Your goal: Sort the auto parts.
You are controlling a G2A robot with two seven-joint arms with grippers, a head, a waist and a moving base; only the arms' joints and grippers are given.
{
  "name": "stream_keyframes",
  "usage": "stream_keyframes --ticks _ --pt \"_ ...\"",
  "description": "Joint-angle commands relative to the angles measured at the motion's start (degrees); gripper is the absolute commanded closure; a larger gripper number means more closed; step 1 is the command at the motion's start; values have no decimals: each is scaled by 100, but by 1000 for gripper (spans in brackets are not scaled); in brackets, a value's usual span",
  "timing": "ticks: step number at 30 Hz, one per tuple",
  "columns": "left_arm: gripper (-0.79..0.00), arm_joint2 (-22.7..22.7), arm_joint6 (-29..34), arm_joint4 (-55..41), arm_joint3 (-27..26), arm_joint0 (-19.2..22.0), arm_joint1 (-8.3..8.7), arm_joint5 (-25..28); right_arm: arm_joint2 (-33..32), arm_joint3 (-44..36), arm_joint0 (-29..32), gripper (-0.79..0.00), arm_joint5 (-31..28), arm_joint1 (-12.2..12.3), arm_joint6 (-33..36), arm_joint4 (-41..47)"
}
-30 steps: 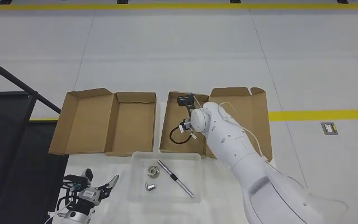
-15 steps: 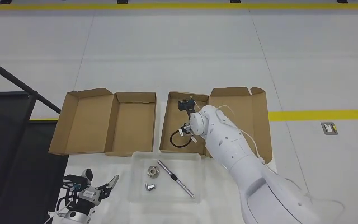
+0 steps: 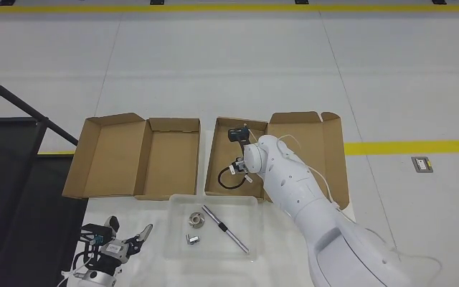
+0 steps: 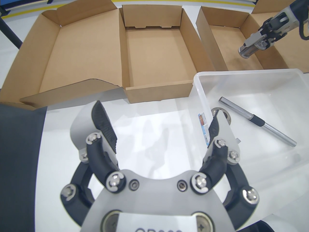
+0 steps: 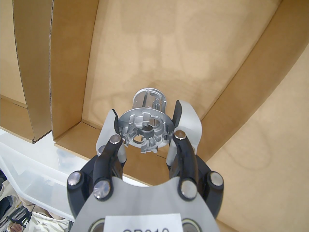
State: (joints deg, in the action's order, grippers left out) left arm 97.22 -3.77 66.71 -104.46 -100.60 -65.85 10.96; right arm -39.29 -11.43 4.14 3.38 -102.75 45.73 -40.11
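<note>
The right claw was shut on the round silver metal part with a wide rim. The part hung over the floor of the brown cardboard box, its long way slanting down into it. The left claw sat open, far off by the clear plastic tub.
</note>
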Motion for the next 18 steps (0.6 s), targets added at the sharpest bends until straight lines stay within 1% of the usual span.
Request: stream_keyframes --ticks 1,8,11,18 --pt "-785 0 0 0 0 0 0 0 -1 -3 -1 -785 -2 2 -1 2" --pt "-785 0 0 0 0 0 0 0 -1 -16 23 -785 -7 3 -43 -1" --pt "-785 0 0 0 0 0 0 0 -23 -114 121 -785 -68 46 -199 -48" --pt "-785 0 0 0 0 0 0 0 -48 -492 211 -785 45 127 -167 -237"
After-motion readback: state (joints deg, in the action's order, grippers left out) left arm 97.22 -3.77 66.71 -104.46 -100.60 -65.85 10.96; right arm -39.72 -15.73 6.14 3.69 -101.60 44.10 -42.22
